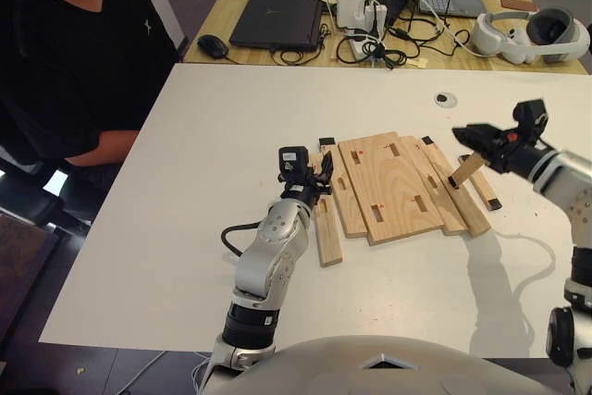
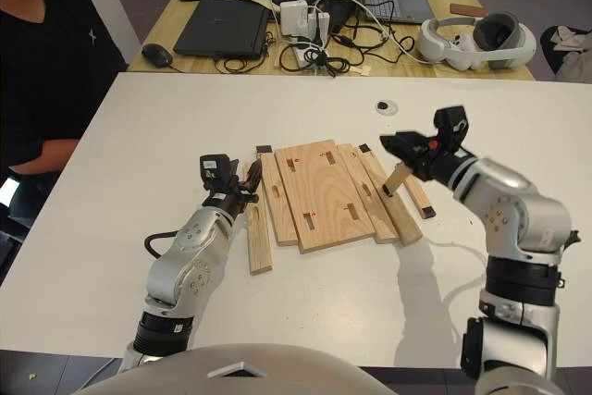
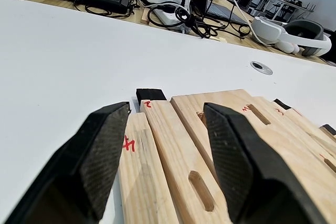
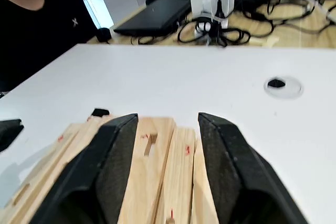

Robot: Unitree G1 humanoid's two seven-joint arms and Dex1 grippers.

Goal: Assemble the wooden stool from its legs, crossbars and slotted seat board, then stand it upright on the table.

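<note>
Bare wood on a white top, black rubbery pads

We see the seat board [image 1: 393,187] & leg [image 1: 330,238] as pale unfinished wood, matt, grain showing, w/ red pen marks. Leg end cap [image 3: 150,94] is black & matt; plastic or rubber, we can't tell. Table [image 1: 231,136]: white, smooth, low sheen. Left gripper [image 3: 165,107] pads [image 3: 110,150]: black, finely grained, rubbery-looking. Behind we note a desk [image 1: 217,16] w/ wood-look top, a matt black laptop [image 1: 277,18], and a headset [image 1: 532,36] in white glossy plastic w/ grey padding.
</note>
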